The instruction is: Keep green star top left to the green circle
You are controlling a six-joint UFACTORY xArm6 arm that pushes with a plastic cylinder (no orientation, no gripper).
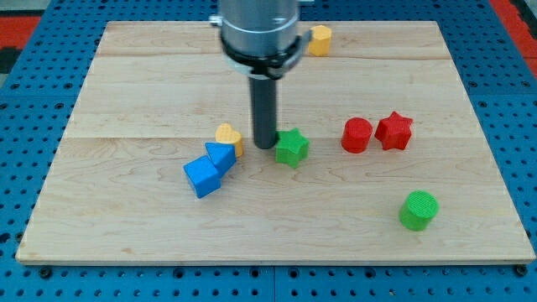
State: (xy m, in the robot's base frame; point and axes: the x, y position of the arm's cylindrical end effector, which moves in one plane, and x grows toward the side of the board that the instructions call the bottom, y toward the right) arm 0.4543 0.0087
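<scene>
The green star (292, 148) lies near the middle of the wooden board (126, 84). The green circle (418, 210) lies toward the view's bottom right, well apart from the star. The star is up and to the left of the circle. My tip (265, 146) stands at the star's left edge, touching it or nearly so. The dark rod rises from there to the metal arm end at the view's top.
A yellow block (228, 137) and two blue blocks (221, 156) (202, 176) cluster left of my tip. A red circle (357, 135) and a red star (394, 131) lie right of the green star. A yellow block (320, 39) sits at the board's top edge.
</scene>
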